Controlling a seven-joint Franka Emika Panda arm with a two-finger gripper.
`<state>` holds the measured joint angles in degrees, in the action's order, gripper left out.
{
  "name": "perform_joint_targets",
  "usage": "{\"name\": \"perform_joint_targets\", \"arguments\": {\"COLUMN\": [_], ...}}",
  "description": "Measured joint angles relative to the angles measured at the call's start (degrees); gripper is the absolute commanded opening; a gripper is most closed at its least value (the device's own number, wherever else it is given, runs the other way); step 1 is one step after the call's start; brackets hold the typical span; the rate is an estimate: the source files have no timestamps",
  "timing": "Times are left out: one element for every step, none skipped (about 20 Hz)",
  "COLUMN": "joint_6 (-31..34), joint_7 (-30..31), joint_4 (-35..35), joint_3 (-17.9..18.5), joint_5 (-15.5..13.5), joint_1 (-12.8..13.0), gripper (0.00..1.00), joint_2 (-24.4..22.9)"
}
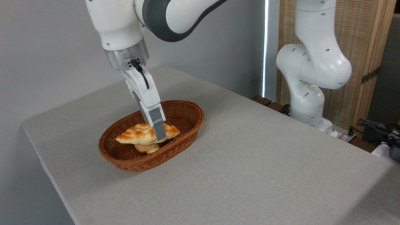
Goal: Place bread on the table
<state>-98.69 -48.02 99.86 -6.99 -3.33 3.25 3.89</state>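
Observation:
The bread (137, 132), a golden braided loaf with pointed ends, lies level inside the oval wicker basket (191, 109), raised off the basket floor at about rim height. My gripper (161, 136) comes down from above and is open around the bread near its right end. One grey finger (158, 126) crosses in front of the crust and the other is hidden behind the loaf. A small pale bun (147, 148) sits under the bread on the basket floor. The table (250, 162) is covered in light grey-beige cloth.
The basket stands on the left half of the table. The arm's white base (307, 103) rises at the table's far right edge, with cables and a wooden screen (359, 47) behind it. Grey cloth stretches to the right and front of the basket.

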Motion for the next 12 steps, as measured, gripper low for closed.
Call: {"name": "perform_joint_targets", "arguments": {"joint_6": [0.00, 0.00, 0.00, -0.07, -0.29, -0.66, -0.96, -1.13, -1.28, -1.54, -1.92, -2.33], "joint_7": [-0.29, -0.39, -0.42, -0.42, -0.42, -0.42, -0.45, -0.54, -0.56, -0.56, -0.56, -0.58], "joint_4": [0.25, 0.59, 1.05, 1.59, 2.11, 2.55, 2.87, 3.05, 3.13, 3.13, 3.13, 3.13], "joint_3": [-0.65, -1.35, -2.11, -2.82, -3.36, -3.67, -3.93, -4.25, -4.62, -4.90, -5.06, -5.22], "joint_5": [-0.01, -0.01, -0.02, -0.02, -0.02, -0.02, -0.02, -0.02, -0.02, -0.02, -0.02, -0.02], "joint_1": [0.01, 0.02, 0.03, 0.05, 0.08, 0.08, 0.07, 0.07, 0.07, 0.08, 0.08, 0.06], "gripper": [1.00, 1.00, 1.00, 1.00, 1.00, 1.00, 1.00, 1.00, 1.00, 1.00, 1.00, 1.00], "joint_2": [0.00, 0.01, 0.01, 0.03, 0.06, 0.12, 0.27, 0.59, 1.01, 1.50, 1.90, 2.31]}}
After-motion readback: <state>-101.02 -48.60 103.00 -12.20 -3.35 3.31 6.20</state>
